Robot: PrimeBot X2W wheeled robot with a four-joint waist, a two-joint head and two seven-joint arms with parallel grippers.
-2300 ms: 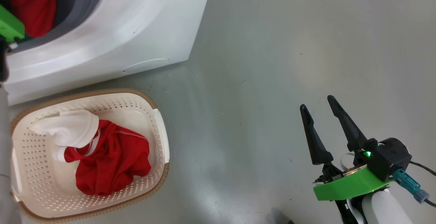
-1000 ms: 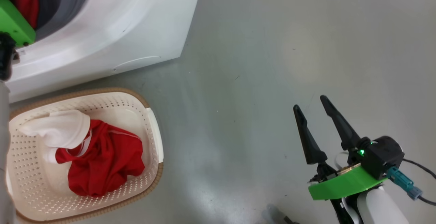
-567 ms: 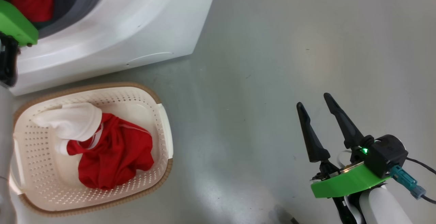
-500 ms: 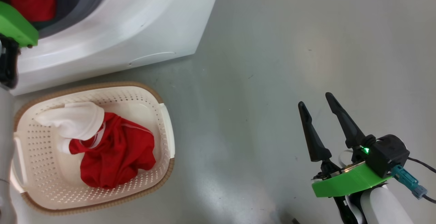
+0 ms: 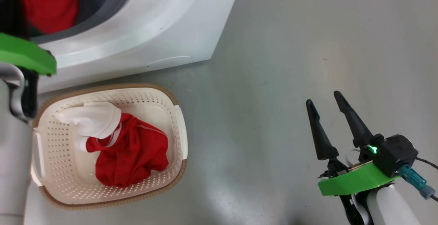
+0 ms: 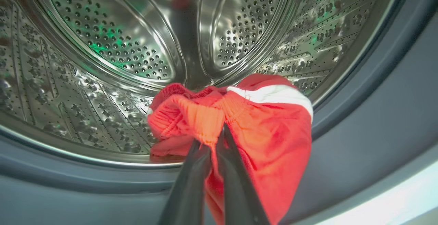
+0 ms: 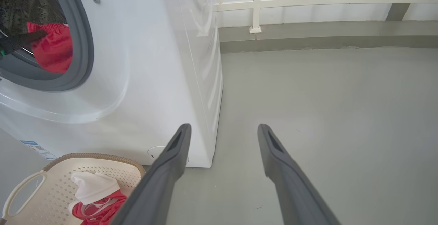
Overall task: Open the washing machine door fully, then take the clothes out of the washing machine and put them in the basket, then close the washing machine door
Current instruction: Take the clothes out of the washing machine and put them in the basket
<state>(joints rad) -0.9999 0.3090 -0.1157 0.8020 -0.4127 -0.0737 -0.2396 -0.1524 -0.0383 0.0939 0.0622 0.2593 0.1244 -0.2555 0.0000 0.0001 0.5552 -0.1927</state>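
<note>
Step in hand: unloading. Left gripper (image 6: pixel 219 132) is pinched tight on a red garment (image 6: pixel 270 125) with a white band, at the mouth of the washing machine (image 5: pixel 154 23). The cloth hangs over the grey seal (image 6: pixel 376 115) in front of the steel drum (image 6: pixel 137 47).

1 red-and-white garment (image 5: pixel 131 156) already lies in the basket (image 5: pixel 113 86), which sits on the floor (image 5: pixel 273 64) just in front of the machine, below the opening. Right gripper (image 5: pixel 323 97) has jaws wide and holds nothing, over bare floor well apart from the basket.

Next move, my read: draw the held garment clear of the seal, carry it down over the basket, open the jaws. That needs the trailing cloth lifted past the lip so it doesn't snag, and the drop aimed inside the rim.

Drum looks bare of other clothes in the left wrist view, but the garment hides its lower front. White railing (image 7: pixel 308 0) at the back wall, not in the way.
</note>
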